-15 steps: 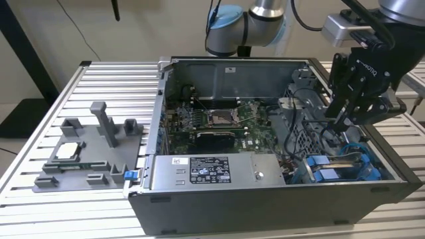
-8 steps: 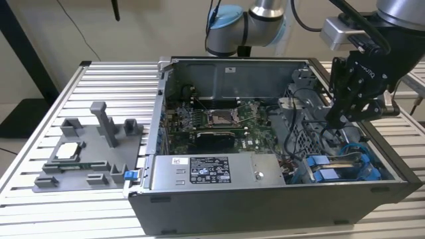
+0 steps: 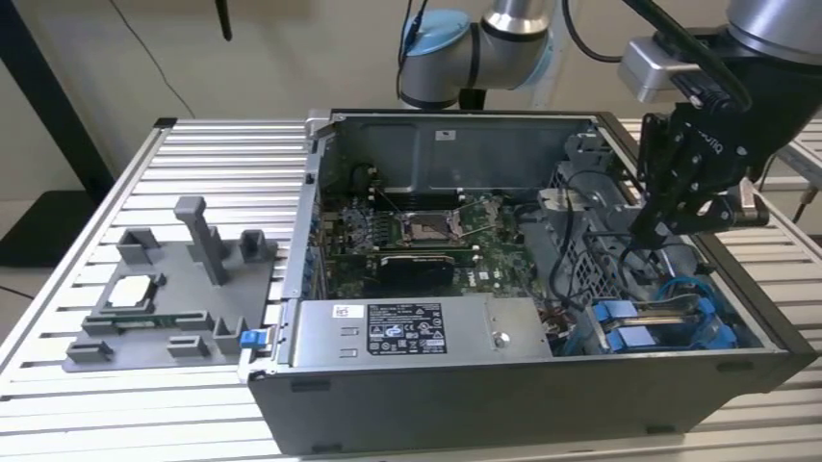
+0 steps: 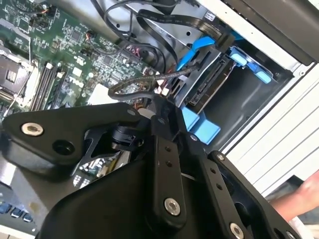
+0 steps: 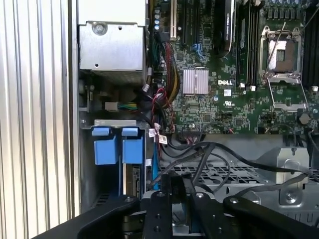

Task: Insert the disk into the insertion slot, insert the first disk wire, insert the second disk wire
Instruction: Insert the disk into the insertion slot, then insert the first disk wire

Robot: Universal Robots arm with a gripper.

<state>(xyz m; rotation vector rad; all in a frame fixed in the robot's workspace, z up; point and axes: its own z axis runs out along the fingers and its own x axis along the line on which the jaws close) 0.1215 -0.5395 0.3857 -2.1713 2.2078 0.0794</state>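
The disk (image 3: 638, 325) sits in its bright blue carrier inside the drive bay, at the front corner of the open computer case on the exterior view's right. Its blue tabs (image 5: 132, 149) and its metal edge (image 4: 209, 84) show in the wrist views. My gripper (image 3: 655, 234) hangs just above the bay, pointing down. Its fingers (image 5: 166, 185) stand close together with a narrow gap. A black disk wire (image 4: 144, 82) runs up to the gripper (image 4: 159, 99) tips and appears pinched there. A blue wire (image 5: 155, 172) lies beside the disk.
The grey labelled power-supply box (image 3: 411, 327) fills the case front beside the bay. The motherboard (image 3: 411, 231) with an empty processor socket lies behind it. Loose black cables (image 5: 224, 154) cross the perforated metal cage. A grey fixture (image 3: 167, 289) stands outside the case. A hand (image 4: 299, 199) shows at the table's edge.
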